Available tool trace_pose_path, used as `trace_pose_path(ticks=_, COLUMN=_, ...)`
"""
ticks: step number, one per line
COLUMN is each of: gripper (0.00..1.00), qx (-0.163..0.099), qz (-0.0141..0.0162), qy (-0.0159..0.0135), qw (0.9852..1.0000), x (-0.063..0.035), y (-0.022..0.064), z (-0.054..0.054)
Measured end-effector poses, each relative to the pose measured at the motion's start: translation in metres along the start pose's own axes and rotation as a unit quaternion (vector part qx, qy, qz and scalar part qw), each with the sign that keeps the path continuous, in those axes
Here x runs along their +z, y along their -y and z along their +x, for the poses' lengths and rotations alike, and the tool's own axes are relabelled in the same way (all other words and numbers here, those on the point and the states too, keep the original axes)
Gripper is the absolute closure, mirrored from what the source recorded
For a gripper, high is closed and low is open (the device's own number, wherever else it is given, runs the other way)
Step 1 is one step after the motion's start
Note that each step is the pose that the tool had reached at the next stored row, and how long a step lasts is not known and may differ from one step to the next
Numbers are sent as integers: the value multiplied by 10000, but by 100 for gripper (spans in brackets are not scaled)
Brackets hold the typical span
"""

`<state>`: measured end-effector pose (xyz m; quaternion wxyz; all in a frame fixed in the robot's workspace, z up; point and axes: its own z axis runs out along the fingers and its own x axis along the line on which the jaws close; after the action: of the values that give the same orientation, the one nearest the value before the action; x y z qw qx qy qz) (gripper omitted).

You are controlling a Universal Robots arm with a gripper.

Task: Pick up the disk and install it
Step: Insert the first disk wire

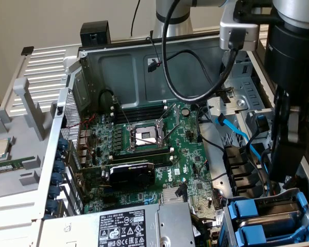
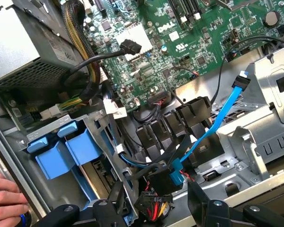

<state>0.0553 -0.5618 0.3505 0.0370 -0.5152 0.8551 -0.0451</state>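
Disk (image 2: 87, 147), seemingly the blue-framed unit, should be dense, rigid, shock-shy: take its stiff long sides, not thin plastic; the hand (image 2: 155, 189) hangs open nearby.

The motherboard (image 2: 213, 47) is showing deep green, speckled with small black and silver parts and carrying white lettering. The graphics card (image 1: 131, 175) is sitting black against it. The power supply (image 1: 170, 221) is showing plain grey and is wearing a black-and-white label (image 1: 121, 231). A flat cable (image 2: 213, 127) is running bright blue across bare grey metal, and the plastic frames (image 2: 68, 151) are showing much the same blue. A wire bundle (image 2: 91, 71) is showing yellow and black. The case wall (image 1: 129, 72) is looking dull grey. The fingers (image 2: 202, 202) are appearing black.
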Motion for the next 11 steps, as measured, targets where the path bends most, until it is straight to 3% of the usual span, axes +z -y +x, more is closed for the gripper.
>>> trace_pose_path(ticks=8, gripper=35, qx=77, qz=1, qy=-9, qw=10000, x=2, y=-10, z=24)
trace_pose_path(ticks=9, gripper=37, qx=84, qz=1, qy=-10, qw=10000, x=1, y=-8, z=29)
trace_pose_path(ticks=11, gripper=50, qx=93, qz=2, qy=-11, qw=10000, x=1, y=-5, z=37)
